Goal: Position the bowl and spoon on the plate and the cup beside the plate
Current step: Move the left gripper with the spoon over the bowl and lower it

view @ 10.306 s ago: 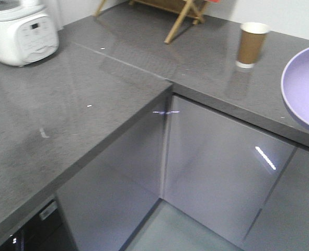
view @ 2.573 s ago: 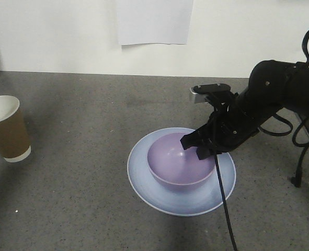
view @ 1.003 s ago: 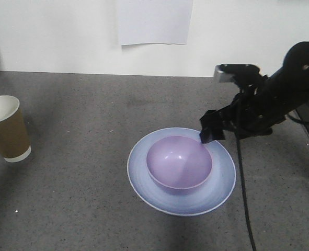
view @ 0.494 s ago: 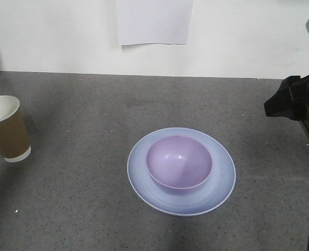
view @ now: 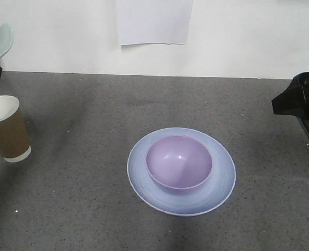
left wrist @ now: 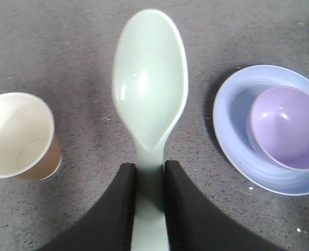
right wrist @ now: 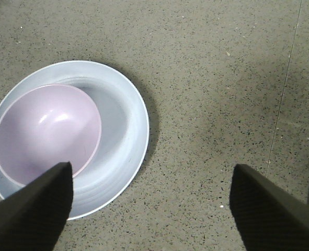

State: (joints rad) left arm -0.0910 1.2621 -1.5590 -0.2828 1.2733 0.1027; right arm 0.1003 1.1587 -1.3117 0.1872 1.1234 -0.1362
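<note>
The lavender bowl point(view: 179, 162) sits inside the pale blue plate point(view: 220, 180) mid-counter. Both also show in the right wrist view, bowl point(right wrist: 44, 130) on plate point(right wrist: 123, 130), and in the left wrist view, bowl point(left wrist: 287, 125) on plate point(left wrist: 232, 130). The brown paper cup point(view: 7, 130) stands upright at the far left, apart from the plate. My left gripper point(left wrist: 150, 170) is shut on the mint spoon point(left wrist: 150, 89) by its handle, held in the air above the counter at the far left. The spoon point(view: 1, 41) peeks in at the left edge. My right gripper point(right wrist: 149, 172) is open, empty, right of the plate.
A white paper sheet point(view: 154, 21) hangs on the back wall. The grey speckled counter point(view: 81, 198) runs between cup and plate. A seam in the counter point(right wrist: 285, 89) lies at the right. The right arm's black body point(view: 300, 102) sits at the right edge.
The right gripper opened at the right edge. The left gripper with the spoon has come into view at the upper left.
</note>
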